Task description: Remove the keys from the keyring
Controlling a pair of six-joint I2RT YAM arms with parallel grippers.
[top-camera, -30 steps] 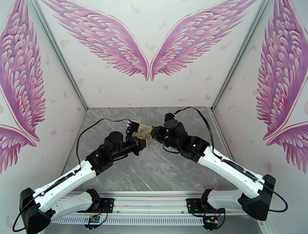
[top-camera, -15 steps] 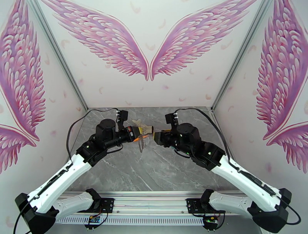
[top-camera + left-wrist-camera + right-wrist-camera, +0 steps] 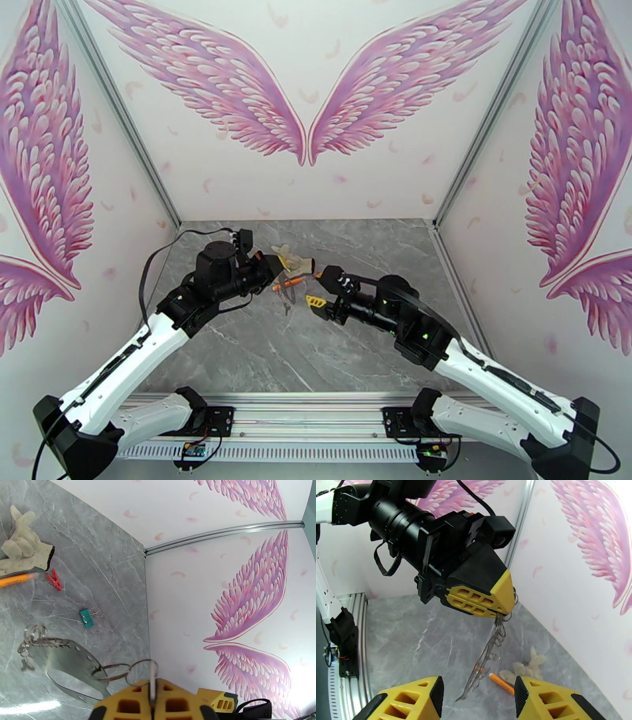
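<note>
The keyring [image 3: 67, 659] is a flat grey oval loop hanging edge-on below my left gripper [image 3: 498, 607], which is shut on a small wire ring [image 3: 141, 668] linked to it. The keys [image 3: 29, 642] bunch on small rings at the loop's far end. In the top view the keyring [image 3: 289, 297] dangles above the table from the left gripper [image 3: 278, 278]. My right gripper [image 3: 318, 287] stands open just to its right, nothing between its fingers. In the right wrist view the right gripper [image 3: 478, 701] is below and apart from the hanging keyring [image 3: 489, 657].
On the grey marble table [image 3: 340, 347] lie a cream glove [image 3: 23, 547], an orange pen [image 3: 15, 579], a small red clip [image 3: 53, 579] and a teal binder clip [image 3: 87, 617]. Winged walls [image 3: 308, 118] close in the back and sides.
The right gripper has opened and pulled back from the left gripper, toward the near right. The left arm swung slightly left and back, the keyring still hanging from it.
</note>
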